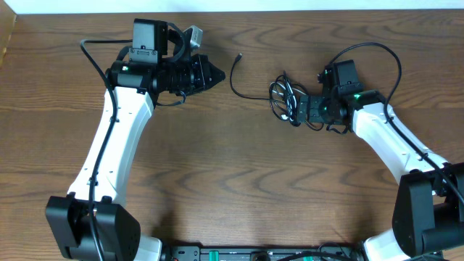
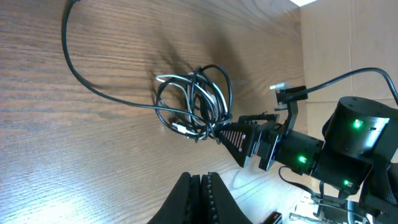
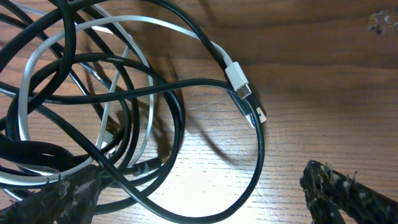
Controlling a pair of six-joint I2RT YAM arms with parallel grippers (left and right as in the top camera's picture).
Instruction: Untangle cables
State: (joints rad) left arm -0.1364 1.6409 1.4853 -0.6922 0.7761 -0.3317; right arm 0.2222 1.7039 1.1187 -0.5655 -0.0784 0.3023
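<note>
The right claw [image 3: 199, 202] gapes wide, gripping nothing. Its rough speckled fingers [image 3: 348, 193] straddle the cables [image 3: 124, 106], glossy black and white cords knotted in loops just ahead on the wood-grain counter [image 3: 323, 93]. Beyond, one black strand [image 1: 233, 78] trails toward the left claw [image 1: 214, 75], pinched closed and empty. Separation seems barely begun; the next move calls for closing on a single loop.

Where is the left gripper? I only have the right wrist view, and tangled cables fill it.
Observer: The left gripper is shut and apart from the tangle, with bare table between them.
Operator: Any cable loose outside the knot?
Observer: Yes, one black cable curves out of the tangle toward the left gripper, its plug tip lying free on the table.
</note>
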